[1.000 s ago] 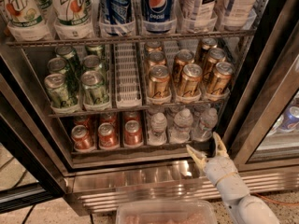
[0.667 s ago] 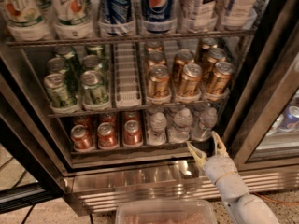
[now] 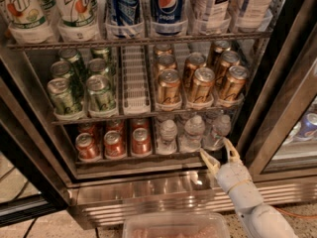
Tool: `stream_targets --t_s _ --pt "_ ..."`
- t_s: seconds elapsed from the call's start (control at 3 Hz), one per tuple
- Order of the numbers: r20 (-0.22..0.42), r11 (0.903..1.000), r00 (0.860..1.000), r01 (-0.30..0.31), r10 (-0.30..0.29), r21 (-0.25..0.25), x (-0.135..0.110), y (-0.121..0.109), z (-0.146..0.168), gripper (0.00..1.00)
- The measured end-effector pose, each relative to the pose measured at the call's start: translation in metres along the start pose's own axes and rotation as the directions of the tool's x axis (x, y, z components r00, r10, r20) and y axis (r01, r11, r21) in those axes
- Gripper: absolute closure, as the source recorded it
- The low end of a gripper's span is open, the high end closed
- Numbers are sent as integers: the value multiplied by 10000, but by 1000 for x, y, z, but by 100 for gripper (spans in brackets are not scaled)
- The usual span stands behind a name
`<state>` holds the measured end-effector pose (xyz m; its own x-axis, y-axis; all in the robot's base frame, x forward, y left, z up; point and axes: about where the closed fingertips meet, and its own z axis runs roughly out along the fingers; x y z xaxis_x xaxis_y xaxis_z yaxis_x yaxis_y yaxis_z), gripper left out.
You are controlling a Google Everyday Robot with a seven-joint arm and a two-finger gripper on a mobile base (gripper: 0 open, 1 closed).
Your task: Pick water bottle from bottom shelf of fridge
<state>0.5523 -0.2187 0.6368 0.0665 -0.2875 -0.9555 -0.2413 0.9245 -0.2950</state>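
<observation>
The fridge (image 3: 277,108) stands open, its steel frame around wire shelves. On the bottom shelf (image 3: 143,158), right half, stand three small clear water bottles with white caps: left (image 3: 168,137), middle (image 3: 193,132), right (image 3: 217,132). My gripper (image 3: 221,151) is at the lower right, just in front of the shelf's steel lip and below the right-hand bottles. Its two pale fingers (image 3: 208,161) are spread open and hold nothing. The arm comes up from the bottom right corner.
Orange-red cans (image 3: 114,144) fill the bottom shelf's left half. Green cans (image 3: 79,86) and gold cans (image 3: 200,81) sit on the tier above, tall soda bottles (image 3: 167,6) on top. The glass door (image 3: 292,133) is at the right. A clear tray (image 3: 176,225) lies below.
The view has not shifted. The gripper has edged up and a little closer to the bottom shelf lip, fingers still spread.
</observation>
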Motion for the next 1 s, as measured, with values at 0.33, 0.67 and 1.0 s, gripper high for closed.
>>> stream_targets --t_s 0.33,0.67,1.0 --pt "2 10000 10000 2 -2 2 -3 -1 0 44" --pt "72 9999 9999 94 -95 129 -7 -4 6 44" --pt "74 9999 9999 96 -97 131 -10 -5 6 44"
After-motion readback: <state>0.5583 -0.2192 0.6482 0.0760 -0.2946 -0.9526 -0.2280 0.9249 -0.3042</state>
